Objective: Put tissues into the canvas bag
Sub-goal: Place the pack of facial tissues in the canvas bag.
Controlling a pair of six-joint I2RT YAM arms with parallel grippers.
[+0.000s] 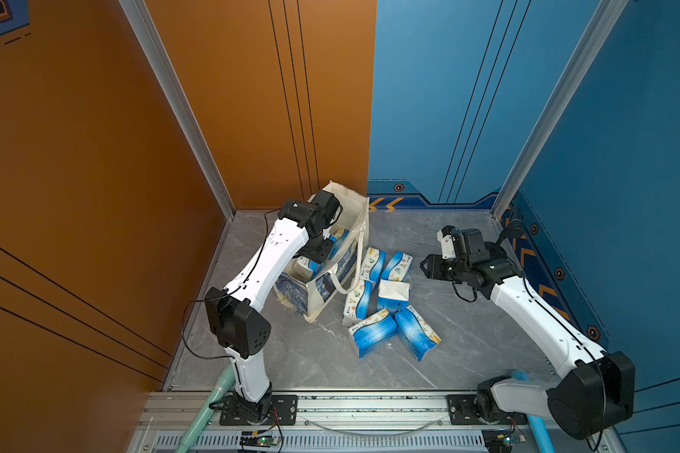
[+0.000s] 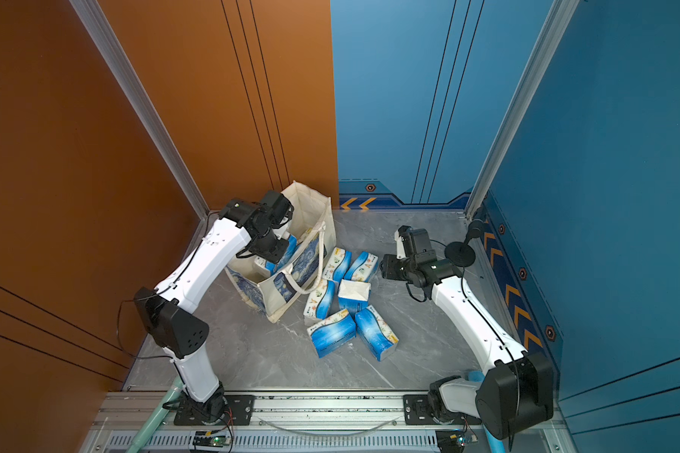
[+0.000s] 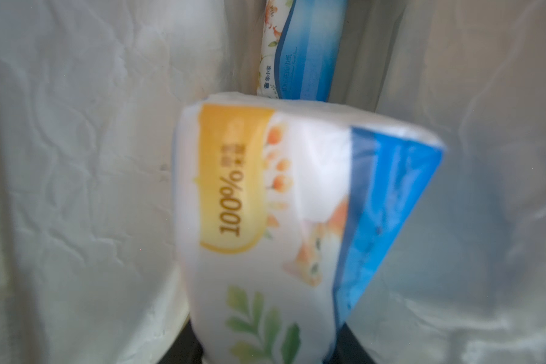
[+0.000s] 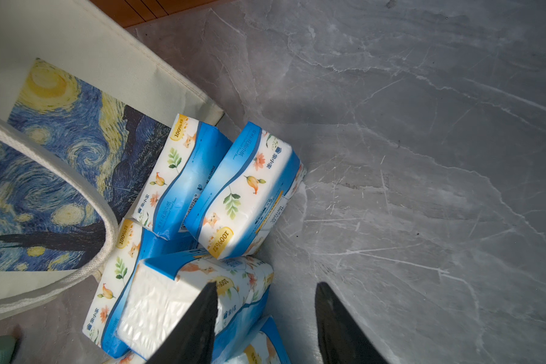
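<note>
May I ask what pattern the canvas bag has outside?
Swirling blue-and-yellow night sky on the cream canvas bag, clearest in the right wrist view.

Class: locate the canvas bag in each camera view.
In a top view: canvas bag, mid-frame, left of the loose tissues.
In a top view: the bag likewise.
Left wrist: its cream lining fills the background.
Right wrist: its printed side, beside the loose tissues.
Shared landmark: loop handle, unseen from left wrist.

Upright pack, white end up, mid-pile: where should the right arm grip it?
Likely from above: pinch the upright pack across its narrower width near the white top end. It stands on end, top exposed, while neighbouring packs crowd its lower sides.
</note>
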